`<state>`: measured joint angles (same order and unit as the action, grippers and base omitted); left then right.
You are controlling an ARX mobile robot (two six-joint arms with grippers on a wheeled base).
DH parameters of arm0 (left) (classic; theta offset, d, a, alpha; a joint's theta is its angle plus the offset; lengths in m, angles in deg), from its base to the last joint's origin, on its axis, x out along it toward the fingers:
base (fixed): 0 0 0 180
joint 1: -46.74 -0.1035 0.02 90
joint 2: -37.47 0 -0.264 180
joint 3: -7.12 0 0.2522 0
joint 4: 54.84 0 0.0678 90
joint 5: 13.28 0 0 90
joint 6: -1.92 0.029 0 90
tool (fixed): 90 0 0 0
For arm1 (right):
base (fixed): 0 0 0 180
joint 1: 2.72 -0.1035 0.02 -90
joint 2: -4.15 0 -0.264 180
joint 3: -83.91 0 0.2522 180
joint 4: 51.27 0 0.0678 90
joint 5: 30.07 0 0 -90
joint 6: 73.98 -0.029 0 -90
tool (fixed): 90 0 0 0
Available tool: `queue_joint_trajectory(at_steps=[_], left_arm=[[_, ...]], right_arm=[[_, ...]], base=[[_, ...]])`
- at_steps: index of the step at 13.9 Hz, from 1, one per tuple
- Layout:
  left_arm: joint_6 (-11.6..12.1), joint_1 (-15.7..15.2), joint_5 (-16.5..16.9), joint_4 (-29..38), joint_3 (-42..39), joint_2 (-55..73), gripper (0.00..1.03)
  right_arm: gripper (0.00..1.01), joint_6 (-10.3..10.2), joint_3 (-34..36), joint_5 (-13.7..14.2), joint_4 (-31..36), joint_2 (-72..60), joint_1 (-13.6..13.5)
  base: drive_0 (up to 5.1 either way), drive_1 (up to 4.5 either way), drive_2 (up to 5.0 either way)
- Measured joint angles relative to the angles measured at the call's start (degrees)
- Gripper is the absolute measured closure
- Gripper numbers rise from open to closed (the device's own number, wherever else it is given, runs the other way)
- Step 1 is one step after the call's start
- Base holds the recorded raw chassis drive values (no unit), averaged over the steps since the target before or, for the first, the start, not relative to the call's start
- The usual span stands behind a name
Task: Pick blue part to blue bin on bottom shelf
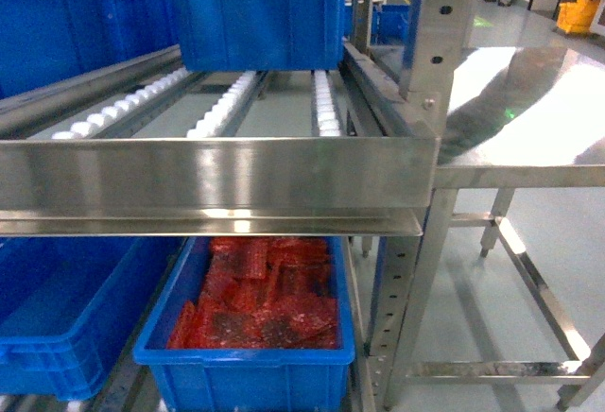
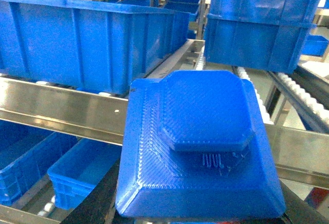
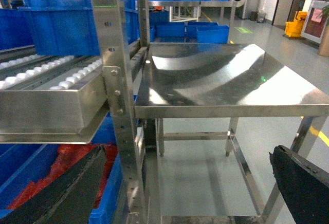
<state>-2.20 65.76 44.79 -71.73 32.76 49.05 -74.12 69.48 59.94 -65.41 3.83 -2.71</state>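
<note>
The blue part [image 2: 198, 147], a square ridged plastic piece with a raised octagonal top, fills the left wrist view. My left gripper [image 2: 200, 206] is shut on it, with a black finger showing at each lower side. Below and to the left lies an empty blue bin [image 2: 77, 170] on the bottom shelf [image 2: 43, 209]. In the head view the same empty blue bin [image 1: 66, 308] sits at lower left, and neither gripper shows there. My right gripper [image 3: 180, 188] is open, its black fingers [image 3: 56, 193] wide apart with nothing between them.
A blue bin of red parts [image 1: 255, 317] stands beside the empty one. Above them runs a steel roller shelf [image 1: 217, 176] carrying more blue bins [image 1: 255, 15]. A steel table [image 3: 226, 80] stands to the right of the rack post [image 3: 115, 80].
</note>
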Motion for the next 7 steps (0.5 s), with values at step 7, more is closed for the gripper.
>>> queue_joint_trajectory(at_steps=[7], left_arm=[[0.0, 0.0, 0.0, 0.0, 0.0, 0.0, 0.60]], right_arm=[[0.03, 0.0, 0.0, 0.0, 0.1, 0.0, 0.0]], base=[[0.0, 0.00, 0.0]])
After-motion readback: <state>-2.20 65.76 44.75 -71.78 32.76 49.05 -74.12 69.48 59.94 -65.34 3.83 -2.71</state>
